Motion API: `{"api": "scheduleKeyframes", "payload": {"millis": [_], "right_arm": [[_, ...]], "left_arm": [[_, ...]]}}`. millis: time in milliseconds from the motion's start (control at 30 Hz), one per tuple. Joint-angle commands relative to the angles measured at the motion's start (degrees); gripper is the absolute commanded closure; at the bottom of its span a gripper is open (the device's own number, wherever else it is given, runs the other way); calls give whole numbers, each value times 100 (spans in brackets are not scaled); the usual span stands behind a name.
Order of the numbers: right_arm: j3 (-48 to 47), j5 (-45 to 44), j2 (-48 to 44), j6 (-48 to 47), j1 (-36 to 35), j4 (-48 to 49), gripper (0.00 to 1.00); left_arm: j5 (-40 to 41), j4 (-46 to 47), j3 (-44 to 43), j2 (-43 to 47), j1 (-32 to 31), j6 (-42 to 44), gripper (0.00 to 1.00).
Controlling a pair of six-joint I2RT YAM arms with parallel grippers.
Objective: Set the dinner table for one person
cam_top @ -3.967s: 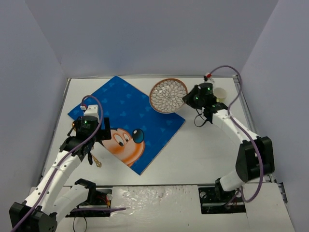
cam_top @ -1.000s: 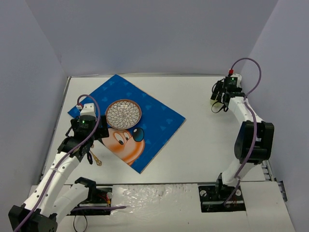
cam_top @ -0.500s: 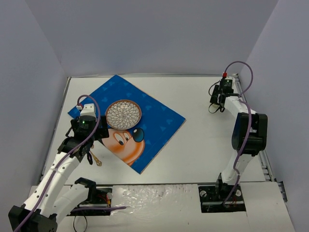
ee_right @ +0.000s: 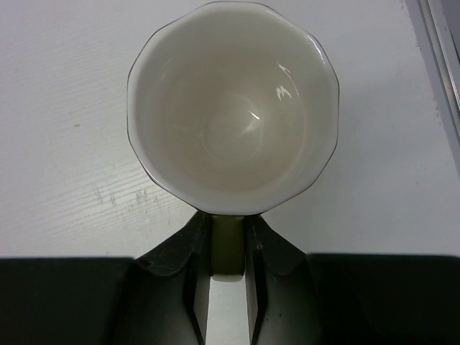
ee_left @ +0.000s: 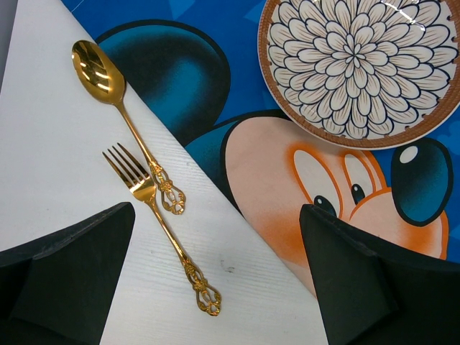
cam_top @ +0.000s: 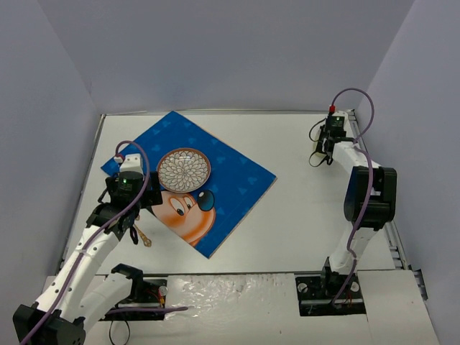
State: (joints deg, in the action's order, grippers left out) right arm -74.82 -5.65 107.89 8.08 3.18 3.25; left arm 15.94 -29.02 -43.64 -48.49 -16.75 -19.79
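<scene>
A brown-rimmed flower-pattern plate (cam_top: 184, 169) lies on the blue cartoon-mouse placemat (cam_top: 230, 180) on the white dinner table (cam_top: 309, 215). It also shows in the left wrist view (ee_left: 359, 65). A gold spoon (ee_left: 118, 100) and gold fork (ee_left: 162, 215) lie side by side on the table just off the mat's left edge. My left gripper (ee_left: 215, 287) hangs open above the fork's handle end, holding nothing. My right gripper (ee_right: 228, 251) is at the far right of the table, shut on the handle of an empty cream cup (ee_right: 233, 108) that stands upright.
The table's metal edge (ee_right: 440, 43) runs close to the right of the cup. The placemat (ee_left: 172, 79) lies turned diagonally across the left half of the table. Grey walls enclose the table on three sides.
Four seconds ago the plate was at the far middle beside my right gripper; now it lies on the placemat. My right arm has swung to the cup at the far right. The left arm is still.
</scene>
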Motion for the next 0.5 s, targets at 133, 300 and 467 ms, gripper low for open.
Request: {"api": "scheduleKeyframes", "payload": {"millis": [133, 300, 467], "right_arm": [[383, -138, -1524, -196, -1175, 305, 100], [558, -166, -2136, -95, -2169, 348, 100], [852, -391, -2428, 112, -3009, 560, 100]], "left_arm": [[122, 256, -154, -50, 41, -42, 3], [118, 275, -156, -94, 41, -51, 3], [93, 300, -154, -124, 41, -51, 3]]}}
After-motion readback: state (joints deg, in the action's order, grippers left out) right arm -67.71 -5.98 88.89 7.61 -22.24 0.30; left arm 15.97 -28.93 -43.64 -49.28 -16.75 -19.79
